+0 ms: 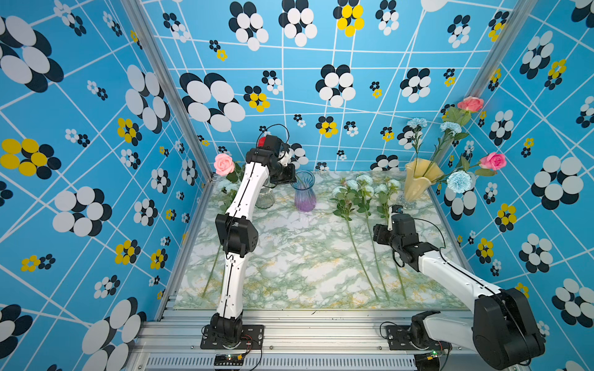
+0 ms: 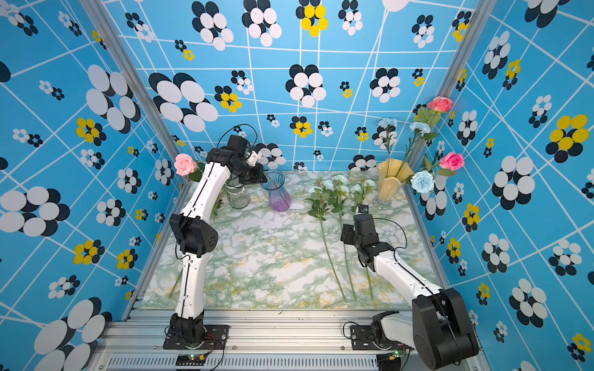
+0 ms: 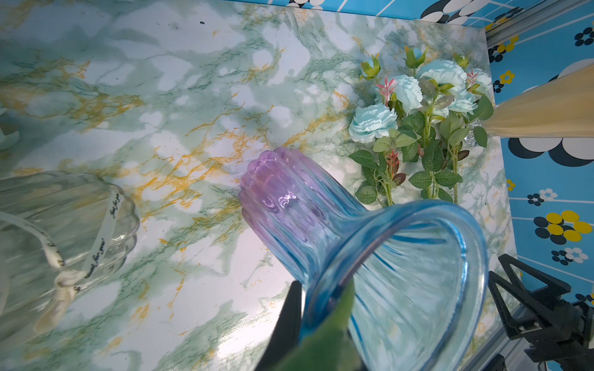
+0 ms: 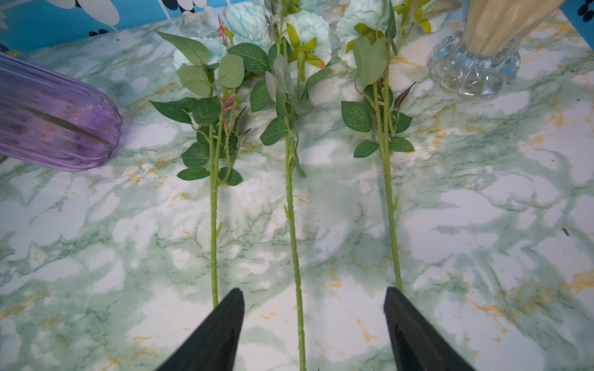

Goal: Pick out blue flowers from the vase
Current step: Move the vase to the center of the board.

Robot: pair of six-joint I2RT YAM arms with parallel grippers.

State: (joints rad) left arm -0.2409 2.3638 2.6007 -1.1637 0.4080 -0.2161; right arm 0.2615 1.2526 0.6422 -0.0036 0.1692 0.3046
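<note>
Left jaws pinch a green stem (image 3: 324,327) at the rim of the purple vase (image 3: 289,199), right jaws gape empty over blue flowers (image 3: 373,122) lying on the bench (image 1: 289,257); others lean in the far-right yellow vase (image 1: 418,180), surely light, soft-headed, best nipped on bare stem.

White arm links (image 1: 255,181); black joint housings (image 1: 238,234); thin black cables (image 1: 279,125); black base plates (image 1: 254,334)

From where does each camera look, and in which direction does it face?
Top views: high in front, facing down toward the back wall; left arm, right arm show.
Left wrist: above the blue-purple vase, facing across the table; one finger shows.
Right wrist: low, facing along three blue flowers; open right gripper shows.
Shared: all show these flowers.
</note>
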